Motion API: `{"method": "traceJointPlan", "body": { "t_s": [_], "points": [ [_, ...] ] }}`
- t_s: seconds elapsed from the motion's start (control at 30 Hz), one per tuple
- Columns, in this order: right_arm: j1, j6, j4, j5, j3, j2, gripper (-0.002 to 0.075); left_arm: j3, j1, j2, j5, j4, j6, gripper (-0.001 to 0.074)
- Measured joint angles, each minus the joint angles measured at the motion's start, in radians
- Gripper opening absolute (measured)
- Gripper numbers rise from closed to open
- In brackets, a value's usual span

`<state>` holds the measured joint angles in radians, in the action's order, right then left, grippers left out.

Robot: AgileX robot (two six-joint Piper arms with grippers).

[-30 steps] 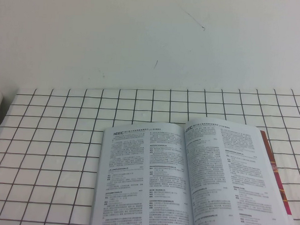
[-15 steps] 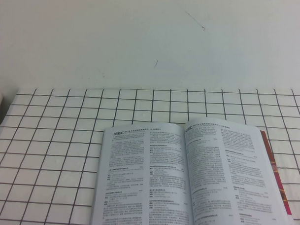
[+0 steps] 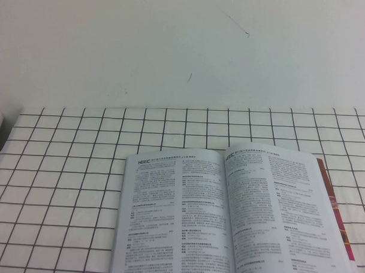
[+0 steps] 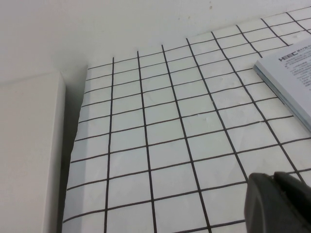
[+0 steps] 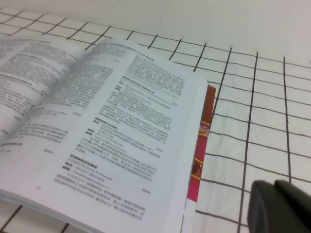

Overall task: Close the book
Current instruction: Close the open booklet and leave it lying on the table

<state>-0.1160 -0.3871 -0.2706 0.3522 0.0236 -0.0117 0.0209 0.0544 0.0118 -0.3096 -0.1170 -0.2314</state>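
The book (image 3: 227, 216) lies open, pages up, on the near right of the desk (image 3: 67, 168), with its red cover (image 5: 203, 141) showing past the right-hand page. My right end effector (image 5: 279, 208) hangs just beside that edge, well placed, I judge, to lift and fold it over. My left end effector (image 4: 279, 203) hovers above bare grid near the book's corner. I see nothing held and cannot tell how far either is open. Black-gridded white cloth covers the desk, and a plain white wall (image 3: 173, 46) stands behind.

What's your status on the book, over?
Left gripper over the checked cloth, left of the book. Right gripper off its right edge, not touching. Book open, flat. Nothing on it.
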Motion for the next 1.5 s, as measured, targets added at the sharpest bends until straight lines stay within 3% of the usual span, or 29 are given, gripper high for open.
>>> {"method": "traceJointPlan", "body": {
  "t_s": [0.47, 0.63, 1.5],
  "points": [
    [0.000, 0.000, 0.000, -0.225, 0.005, 0.000, -0.0003, 0.001, 0.000, 0.000, 0.136, -0.003, -0.002, -0.0004],
    [0.000, 0.000, -0.002, -0.156, 0.005, 0.000, -0.0003, 0.001, 0.000, 0.000, 0.004, -0.003, -0.002, -0.0004],
    [0.000, 0.000, -0.002, -0.016, 0.003, 0.000, -0.0003, -0.001, 0.000, 0.000, -0.006, -0.006, -0.002, -0.0004]
  ]
}}
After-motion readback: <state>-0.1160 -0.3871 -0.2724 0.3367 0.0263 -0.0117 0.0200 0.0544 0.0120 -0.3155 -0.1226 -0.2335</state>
